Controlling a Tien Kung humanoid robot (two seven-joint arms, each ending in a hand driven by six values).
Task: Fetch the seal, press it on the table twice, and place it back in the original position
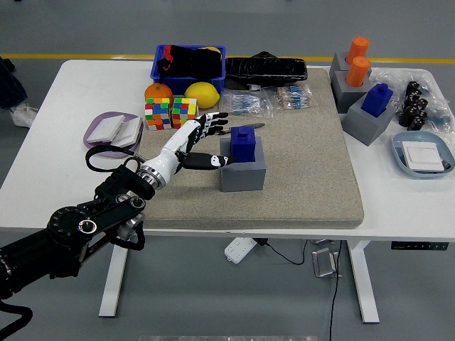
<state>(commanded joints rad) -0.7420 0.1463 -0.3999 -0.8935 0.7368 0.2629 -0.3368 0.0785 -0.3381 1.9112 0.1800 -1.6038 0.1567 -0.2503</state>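
Note:
A blue seal stands upright on a grey block in the middle of the beige mat. My left hand reaches in from the lower left, fingers spread and holding nothing. Its thumb tip lies just left of the seal near the block's top edge, and its other fingertips sit a little left of the seal's top. Whether it touches the seal is unclear. My right arm does not show.
Two colour cubes, an orange, a lemon and a blue bin lie behind the hand. A purple dish sits at left. More grey blocks with orange and blue seals stand far right.

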